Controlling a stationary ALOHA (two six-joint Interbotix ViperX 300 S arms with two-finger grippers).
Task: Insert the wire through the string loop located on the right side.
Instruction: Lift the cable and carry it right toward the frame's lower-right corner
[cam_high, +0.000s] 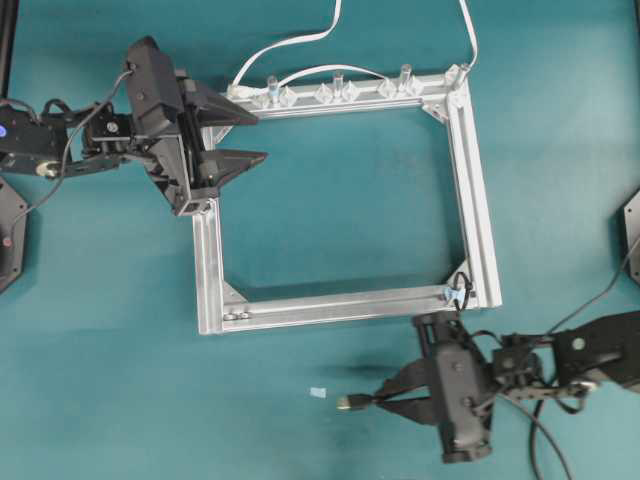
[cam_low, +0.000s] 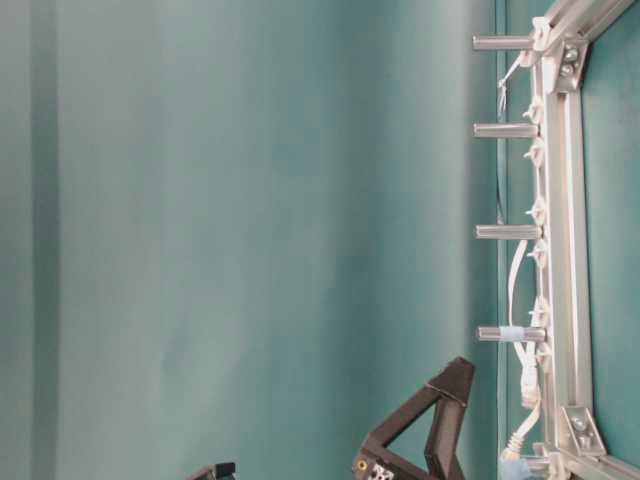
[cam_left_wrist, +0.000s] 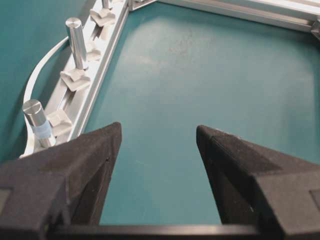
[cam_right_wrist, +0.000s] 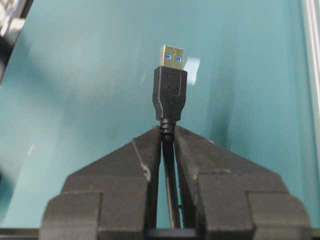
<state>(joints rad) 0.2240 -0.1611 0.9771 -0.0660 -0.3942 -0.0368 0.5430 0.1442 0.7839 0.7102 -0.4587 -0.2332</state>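
The wire's black plug (cam_right_wrist: 170, 87), with its metal tip pointing away from the camera, sticks out past my right gripper (cam_right_wrist: 167, 129), which is shut on the cable just behind it. Overhead, the plug (cam_high: 351, 402) hovers over the table in front of the frame's near rail, left of my right gripper (cam_high: 385, 397). The string loop (cam_high: 460, 287) is a tiny black cord at the near right corner of the silver frame (cam_high: 481, 200), just above and to the right of that gripper. My left gripper (cam_high: 259, 136) is open with nothing in it over the frame's far left corner (cam_left_wrist: 159, 131).
A white cable (cam_high: 300, 42) runs along the far rail past upright metal posts (cam_high: 405, 72) and clear clips (cam_high: 335, 93). The posts (cam_left_wrist: 76, 35) stand close to the right of my left gripper. A small pale scrap (cam_high: 318, 391) lies on the teal table.
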